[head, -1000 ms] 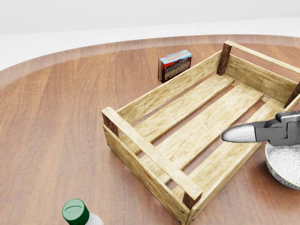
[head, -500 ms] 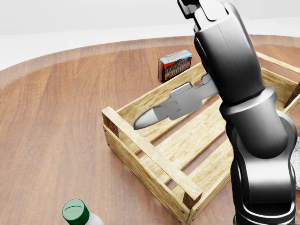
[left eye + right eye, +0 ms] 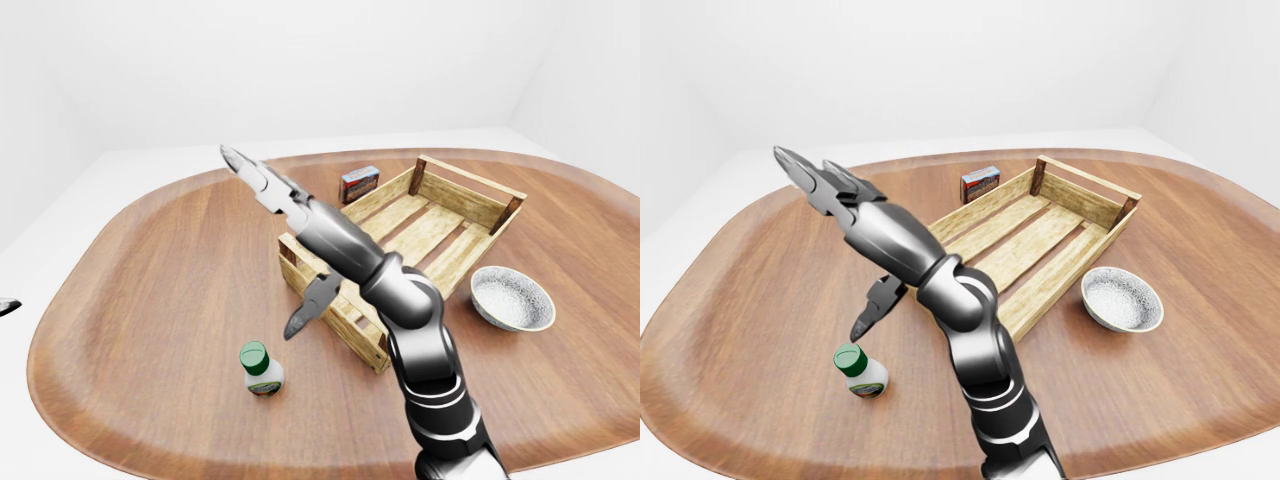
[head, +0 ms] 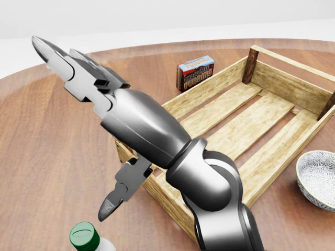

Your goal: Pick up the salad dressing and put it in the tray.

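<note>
- Nothing of the task is done as far as the pictures show: the dressing [image 3: 261,369] stands upright on the bench [image 3: 150,260], ungrasped, and the tray [image 3: 440,225] holds nothing.
- Left to do: close on the bottle, lift it, carry it over the tray's near wall and set it down inside.
- The right robot hand [image 3: 275,250] is raised above the bench, its three fingers spread wide and empty; two point to the upper left of the left-eye view, and one, the thumb [image 3: 308,310], hangs down toward the bottle.
- The dressing sits at the lower middle of the left-eye view, below and slightly left of that thumb, near it but not touching. Its green cap [image 4: 85,235] shows at the bottom edge of the head view.
- The tray lies to the upper right of the bottle, near it, with the arm crossing its near corner.
- A pudding box [image 3: 359,183] stands just beyond the tray's left side; a bowl [image 3: 512,298] sits lower right of it.
- The left robot hand: only a dark sliver at the left edge, so I cannot tell its state.
</note>
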Robot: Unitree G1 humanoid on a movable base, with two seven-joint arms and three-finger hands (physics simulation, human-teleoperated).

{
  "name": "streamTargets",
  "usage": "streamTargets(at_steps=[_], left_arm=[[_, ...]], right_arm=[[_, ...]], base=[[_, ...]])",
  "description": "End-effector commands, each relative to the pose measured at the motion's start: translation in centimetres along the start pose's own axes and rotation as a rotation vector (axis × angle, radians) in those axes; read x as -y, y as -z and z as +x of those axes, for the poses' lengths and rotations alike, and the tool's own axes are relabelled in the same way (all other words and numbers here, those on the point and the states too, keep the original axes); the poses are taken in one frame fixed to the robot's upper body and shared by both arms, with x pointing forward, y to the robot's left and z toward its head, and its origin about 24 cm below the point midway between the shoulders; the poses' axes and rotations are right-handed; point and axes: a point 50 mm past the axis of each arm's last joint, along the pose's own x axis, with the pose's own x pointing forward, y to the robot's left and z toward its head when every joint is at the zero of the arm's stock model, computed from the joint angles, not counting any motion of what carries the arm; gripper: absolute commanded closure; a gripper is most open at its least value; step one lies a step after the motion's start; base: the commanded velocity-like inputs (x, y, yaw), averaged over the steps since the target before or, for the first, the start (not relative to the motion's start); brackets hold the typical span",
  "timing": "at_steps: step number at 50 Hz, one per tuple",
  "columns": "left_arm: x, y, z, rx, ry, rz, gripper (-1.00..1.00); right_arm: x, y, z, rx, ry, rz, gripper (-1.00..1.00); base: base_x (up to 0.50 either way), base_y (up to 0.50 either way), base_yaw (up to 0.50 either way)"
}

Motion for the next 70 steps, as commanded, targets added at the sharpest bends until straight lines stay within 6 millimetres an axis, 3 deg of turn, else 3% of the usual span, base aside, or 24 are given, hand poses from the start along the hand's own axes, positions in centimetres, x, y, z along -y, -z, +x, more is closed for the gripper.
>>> streamTargets(at_steps=[1, 16, 27, 38, 45, 70], left_arm=[[0.1, 0.3, -0.1, -0.012, 0.003, 0.002, -1.0], [0.3, 0.3, -0.2, -0.011, 0.012, 0.005, -1.0], [0.2, 0.3, -0.2, -0.012, 0.01, 0.005, -1.0], [0.3, 0.1, -0.1, -0.002, 0.011, 0.002, -1.0], [0.2, 0.2, -0.2, -0.007, 0.01, -0.001, -1.0], [0.3, 0.7, -0.3, -0.028, 0.011, -0.007, -1.0]], right_arm=[[-4.4, 0.5, -0.8, -0.105, -0.203, -0.022, -1.0], [-7.9, 4.0, -2.5, -0.284, -0.303, 0.068, -1.0], [-10.1, 5.9, -2.9, -0.35, -0.382, 0.163, -1.0], [-12.0, 6.3, -2.8, -0.361, -0.439, 0.244, -1.0], [-13.5, 8.3, -2.9, -0.438, -0.506, 0.294, -1.0], [-15.8, 10.9, -2.3, -0.561, -0.615, 0.344, -1.0]], base=[[0.0, 0.0, 0.0], [0.0, 0.0, 0.0], [0.0, 0.0, 0.0], [0.0, 0.0, 0.0], [0.0, 0.0, 0.0], [0.0, 0.0, 0.0]])
